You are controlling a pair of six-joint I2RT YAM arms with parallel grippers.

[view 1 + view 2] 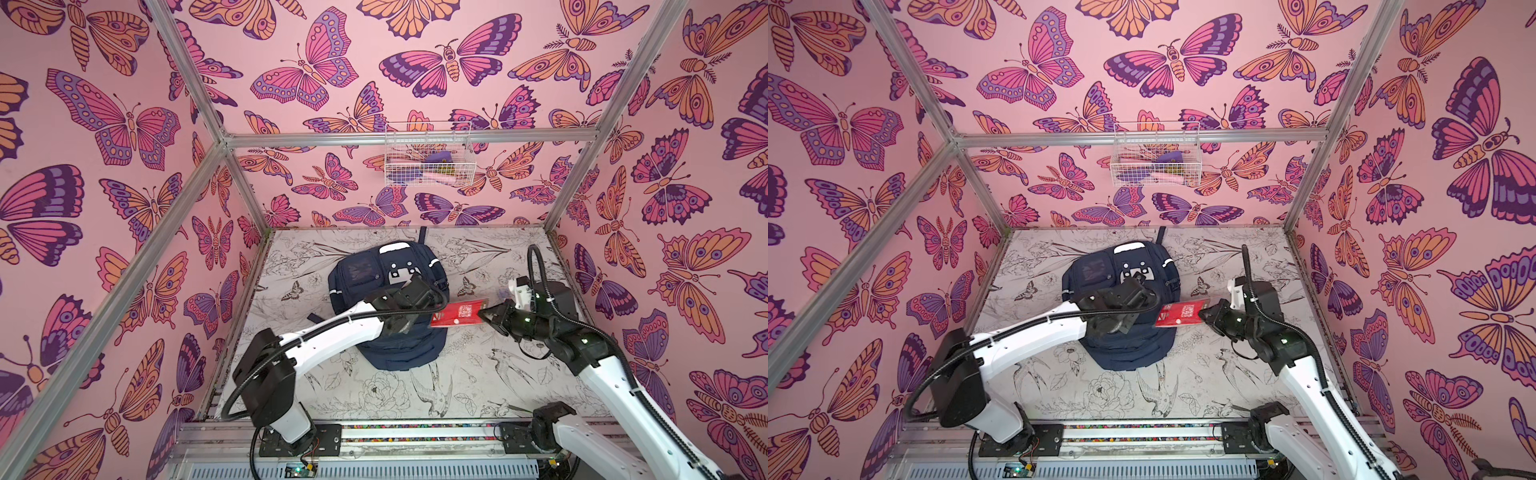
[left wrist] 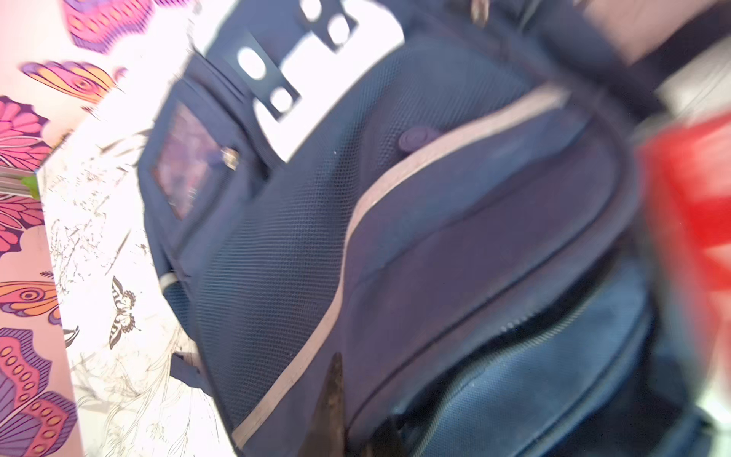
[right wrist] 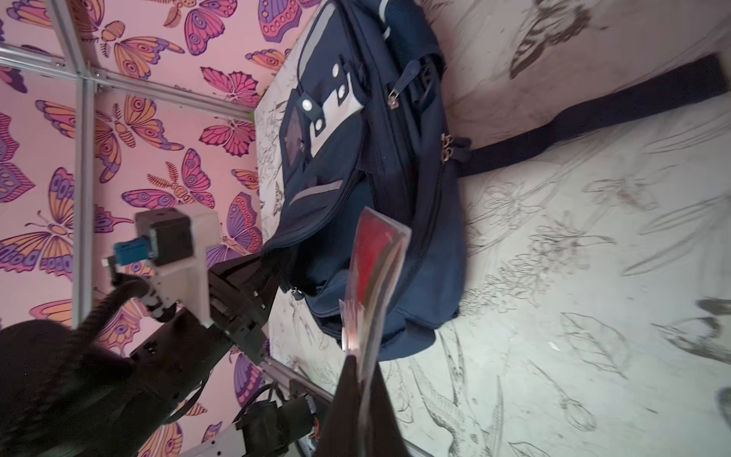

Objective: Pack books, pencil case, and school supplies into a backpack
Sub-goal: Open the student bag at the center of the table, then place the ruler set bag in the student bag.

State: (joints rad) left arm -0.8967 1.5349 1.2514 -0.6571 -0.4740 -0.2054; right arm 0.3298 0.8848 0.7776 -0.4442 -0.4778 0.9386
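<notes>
On table — backpack, packet at right

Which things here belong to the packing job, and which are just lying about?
Job: backpack, its pocket edge pinched by the left gripper; red packet in a clear sleeve, held by the right gripper.
Lying about: wire basket on the back wall, with its unclear contents.
</notes>
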